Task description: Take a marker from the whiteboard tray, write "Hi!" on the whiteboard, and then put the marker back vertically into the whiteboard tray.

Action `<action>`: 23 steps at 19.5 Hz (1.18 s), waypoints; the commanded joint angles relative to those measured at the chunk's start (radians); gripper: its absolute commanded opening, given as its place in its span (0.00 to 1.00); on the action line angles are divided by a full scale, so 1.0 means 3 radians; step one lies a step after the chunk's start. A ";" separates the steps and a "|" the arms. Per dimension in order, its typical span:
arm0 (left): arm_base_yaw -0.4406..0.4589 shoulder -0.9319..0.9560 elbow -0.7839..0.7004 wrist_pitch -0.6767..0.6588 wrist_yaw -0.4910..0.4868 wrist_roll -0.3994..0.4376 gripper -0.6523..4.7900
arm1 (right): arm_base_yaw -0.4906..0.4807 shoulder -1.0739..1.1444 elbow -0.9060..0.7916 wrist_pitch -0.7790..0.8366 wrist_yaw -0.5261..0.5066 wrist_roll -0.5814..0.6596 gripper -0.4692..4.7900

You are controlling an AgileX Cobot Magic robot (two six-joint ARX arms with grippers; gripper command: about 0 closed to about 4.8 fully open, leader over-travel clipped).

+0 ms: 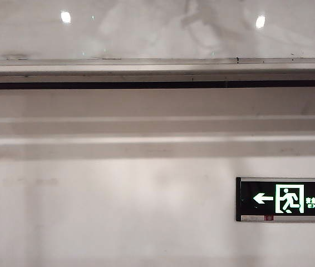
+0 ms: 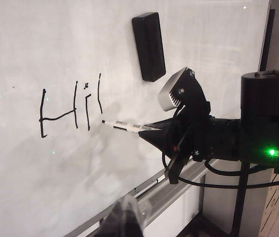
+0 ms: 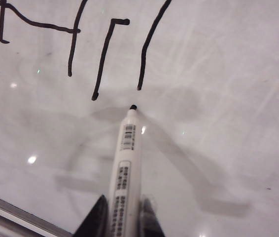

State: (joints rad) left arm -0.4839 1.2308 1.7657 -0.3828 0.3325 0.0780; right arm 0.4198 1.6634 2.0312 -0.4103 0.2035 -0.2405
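1. Clamped between the right gripper (image 3: 122, 217) fingers (image 3: 96, 219): marker (image 3: 125, 163), white barrel, black tip just below the last stroke, seemingly touching the whiteboard (image 3: 218, 98).
2. Written above the tip: black strokes (image 2: 73, 106) reading roughly "Hi" plus a long bar.
3. Stuck higher on the board: black eraser (image 2: 149, 45).
4. Running along the board's lower edge: silver tray (image 1: 157, 69).
5. Left gripper (image 2: 124, 219): only a blurred dark part near the tray; fingers shut, empty.
6. Low on the wall: green exit sign (image 1: 285, 199).

marker (image 3: 124, 168): white, tip at whiteboard (image 3: 218, 98) | whiteboard tray (image 1: 157, 75): silver ledge
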 commanded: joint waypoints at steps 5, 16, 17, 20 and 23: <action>-0.0003 -0.0009 0.0011 0.0060 0.0017 0.0001 0.11 | -0.0004 0.0006 0.0010 0.0042 -0.0065 0.0017 0.09; -0.0003 -0.0009 0.0011 0.0060 0.0017 0.0001 0.11 | -0.0003 0.0004 0.0011 0.0111 0.0125 0.0017 0.09; -0.0003 -0.0009 0.0011 0.0060 0.0017 0.0001 0.11 | -0.0003 0.0003 0.0011 0.0128 0.0125 0.0017 0.09; -0.0003 -0.0009 0.0011 0.0046 0.0017 0.0001 0.11 | 0.0004 -0.0051 0.0018 0.0086 0.0090 0.0018 0.09; -0.0003 -0.0010 0.0013 -0.0047 0.0017 0.0003 0.11 | 0.0041 -0.0300 0.0018 -0.0146 0.0062 0.0019 0.09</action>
State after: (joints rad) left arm -0.4839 1.2308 1.7657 -0.3901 0.3325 0.0780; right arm 0.4259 1.6146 2.0281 -0.4500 0.2203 -0.2405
